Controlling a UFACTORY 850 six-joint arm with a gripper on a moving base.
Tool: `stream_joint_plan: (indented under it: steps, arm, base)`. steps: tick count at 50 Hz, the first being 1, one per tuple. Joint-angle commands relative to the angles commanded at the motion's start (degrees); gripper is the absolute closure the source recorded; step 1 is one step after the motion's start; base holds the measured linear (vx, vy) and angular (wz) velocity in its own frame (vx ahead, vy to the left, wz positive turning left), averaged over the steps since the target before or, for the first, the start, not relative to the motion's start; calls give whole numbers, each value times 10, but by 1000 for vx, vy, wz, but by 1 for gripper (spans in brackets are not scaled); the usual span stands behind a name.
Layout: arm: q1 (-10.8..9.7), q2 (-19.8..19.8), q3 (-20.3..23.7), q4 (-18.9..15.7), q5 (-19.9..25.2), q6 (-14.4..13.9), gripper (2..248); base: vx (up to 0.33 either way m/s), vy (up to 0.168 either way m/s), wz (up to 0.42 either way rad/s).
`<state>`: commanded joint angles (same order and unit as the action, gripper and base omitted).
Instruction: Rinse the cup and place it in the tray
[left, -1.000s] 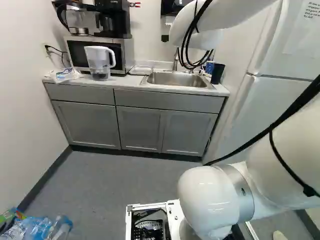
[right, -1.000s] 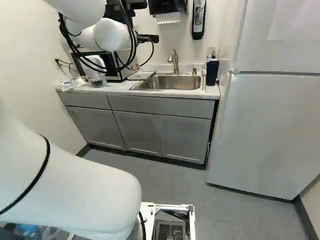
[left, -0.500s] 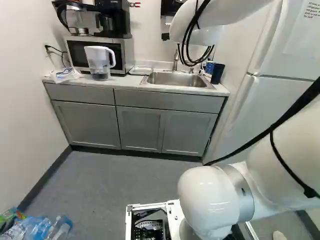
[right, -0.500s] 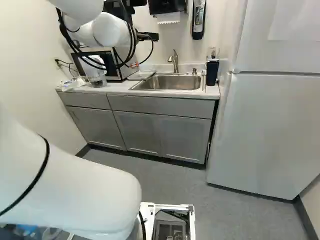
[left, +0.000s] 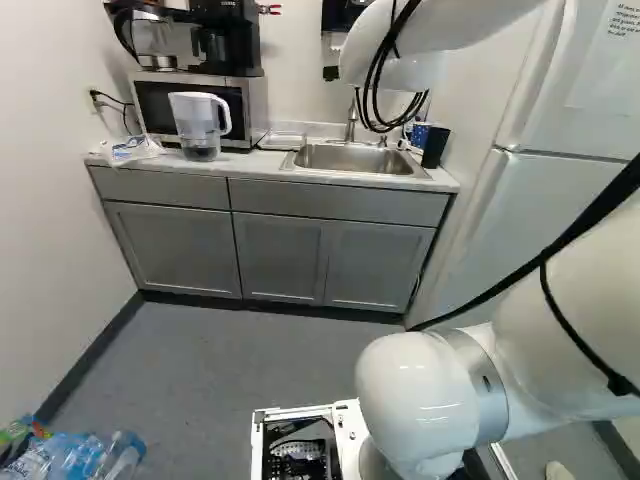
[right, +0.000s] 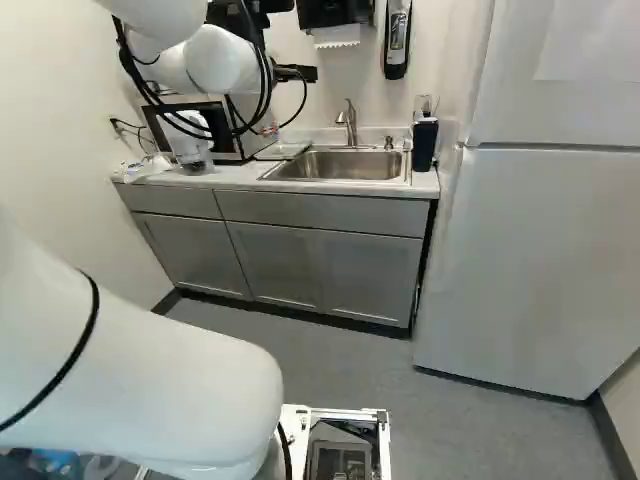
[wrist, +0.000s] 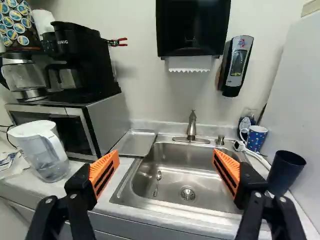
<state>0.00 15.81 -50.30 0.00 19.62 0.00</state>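
Two cups stood on the desk (wrist: 120, 206), on the fridge (right: 540, 250) side of the sink (wrist: 172, 162): a dark cup (wrist: 286, 172), upright and open-topped, and a patterned blue mug (wrist: 256, 139) farther back; which one was meant could not be told. The pincer (right: 298, 74) was released, its orange-padded fingers wide apart with nothing gripped. A spoon (wrist: 158, 176) lay in the sink, the faucet (wrist: 192, 125) behind it. Across the sink were the metal tray (wrist: 135, 142), the microwave (wrist: 107, 117) and a clear pitcher (wrist: 45, 157).
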Motion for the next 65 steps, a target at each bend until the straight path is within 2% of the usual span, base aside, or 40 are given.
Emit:
stream_joint_plan:
  steps: [35,65]
  arm:
    - [0,0,0,0,0,0,3]
    - [0,0,0,0,0,0,3]
  base:
    - [6,5,12]
    - [81,6,-45]
